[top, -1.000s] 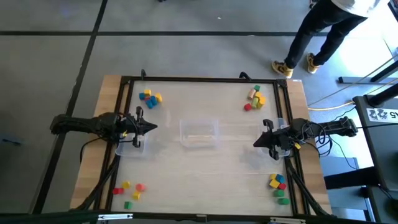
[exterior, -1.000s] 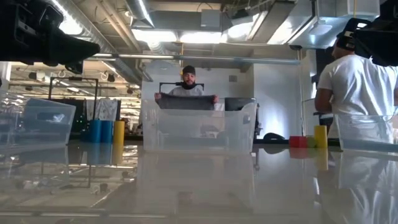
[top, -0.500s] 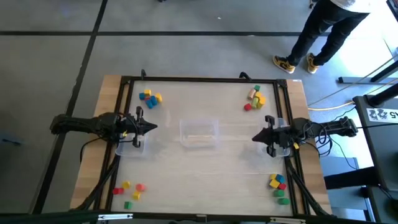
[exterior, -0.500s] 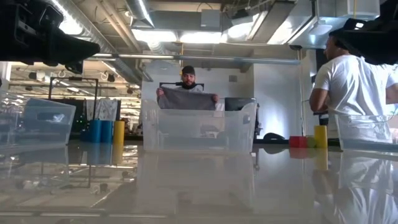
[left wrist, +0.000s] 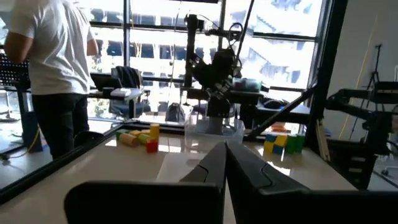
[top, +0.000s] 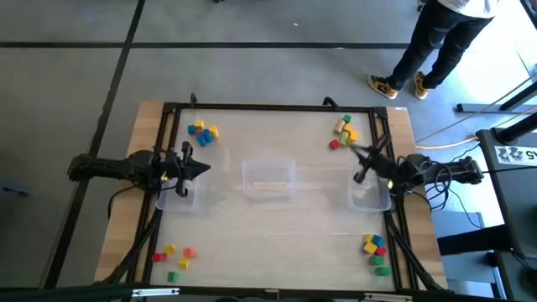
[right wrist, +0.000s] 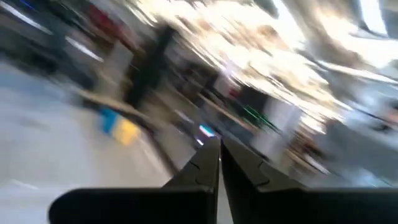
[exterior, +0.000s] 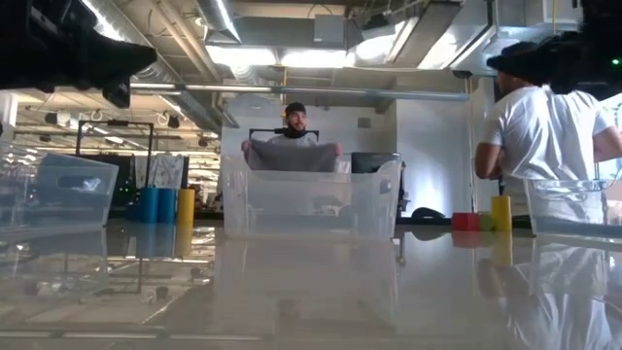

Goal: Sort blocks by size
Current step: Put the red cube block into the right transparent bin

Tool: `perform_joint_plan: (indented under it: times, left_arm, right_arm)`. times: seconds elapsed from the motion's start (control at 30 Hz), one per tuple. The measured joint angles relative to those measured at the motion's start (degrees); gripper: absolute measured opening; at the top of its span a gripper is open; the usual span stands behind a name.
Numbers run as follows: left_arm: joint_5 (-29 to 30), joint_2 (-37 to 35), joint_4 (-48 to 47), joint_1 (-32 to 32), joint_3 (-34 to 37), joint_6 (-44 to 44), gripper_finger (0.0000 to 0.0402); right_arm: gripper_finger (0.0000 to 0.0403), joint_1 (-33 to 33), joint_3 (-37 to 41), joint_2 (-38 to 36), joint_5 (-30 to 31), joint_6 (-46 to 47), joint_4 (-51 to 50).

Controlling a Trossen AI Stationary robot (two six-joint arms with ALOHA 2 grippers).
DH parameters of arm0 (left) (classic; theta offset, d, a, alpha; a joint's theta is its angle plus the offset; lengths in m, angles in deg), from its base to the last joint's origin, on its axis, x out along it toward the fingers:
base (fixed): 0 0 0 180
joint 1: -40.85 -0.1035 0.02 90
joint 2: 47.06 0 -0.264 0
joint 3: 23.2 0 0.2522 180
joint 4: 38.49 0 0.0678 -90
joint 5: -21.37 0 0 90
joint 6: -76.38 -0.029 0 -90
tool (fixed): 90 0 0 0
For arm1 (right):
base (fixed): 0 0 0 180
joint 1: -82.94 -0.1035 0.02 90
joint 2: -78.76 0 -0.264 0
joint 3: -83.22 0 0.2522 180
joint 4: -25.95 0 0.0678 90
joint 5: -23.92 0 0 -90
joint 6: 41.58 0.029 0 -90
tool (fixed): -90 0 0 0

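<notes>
Seen from above, a pale desk (top: pixel 277 226) fills the middle of the frame, with four small clusters of coloured blocks, one near each corner: upper left (top: pixel 202 132), upper right (top: pixel 343 132), lower left (top: pixel 174 257) and lower right (top: pixel 375 251). A clear bin (top: pixel 268 179) sits at the centre, a second bin (top: pixel 178 194) lies at the left edge and a third bin (top: pixel 370 195) at the right edge. The left claw (top: pixel 206 170), its fingers pressed together and holding nothing, points toward the centre from above the left bin. The right claw (top: pixel 349 148), also pressed together and empty, angles toward the upper-right cluster, just beside it. A person's legs (top: pixel 428 46) show at the upper right, off the desk. In the level view, the centre bin (exterior: pixel 311 199) stands mid-frame, with a few blocks (exterior: pixel 483 216) at the right and two people behind. The left wrist view shows shut fingers (left wrist: pixel 214 165) at the bottom and blocks (left wrist: pixel 138 136) on the desk beyond. The right wrist view is blurred; only closed fingers (right wrist: pixel 205 163) are plain.
</notes>
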Motion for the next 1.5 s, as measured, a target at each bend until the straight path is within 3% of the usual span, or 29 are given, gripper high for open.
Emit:
perform_joint_plan:
  times: [0.23,0.5,0.77,1.1,1.33,1.5]
  left_arm:
    - [6.13,0.0,0.37,0.0,0.01,-1.3,0.0005]
    - [8.0,0.0,0.39,0.0,0.0,-1.38,0.0005]
    - [8.11,0.0,0.39,0.0,0.02,-1.38,0.0005]
    - [8.11,0.0,0.37,0.0,0.02,-1.38,0.0005]
    - [8.12,0.0,0.37,0.0,0.0,-1.12,0.0005]
    - [8.11,0.0,0.37,0.0,0.02,-1.03,0.0005]
  right_arm:
    - [0.0021,0.04,-10.64,6.15,17.34,-4.82,-15.65]
    - [0.0021,1.85,-19.94,15.01,21.29,-5.48,-23.84]
    - [0.0021,14.92,-24.93,27.05,8.99,-5.71,-25.55]
    - [0.0021,35.36,-31.09,46.73,-13.53,-3.49,-30.49]
    - [0.0021,43.13,-35.91,58.8,-27.44,1.69,-36.98]
    - [0.0021,45.54,-37.26,65.6,-31.31,2.7,-38.64]
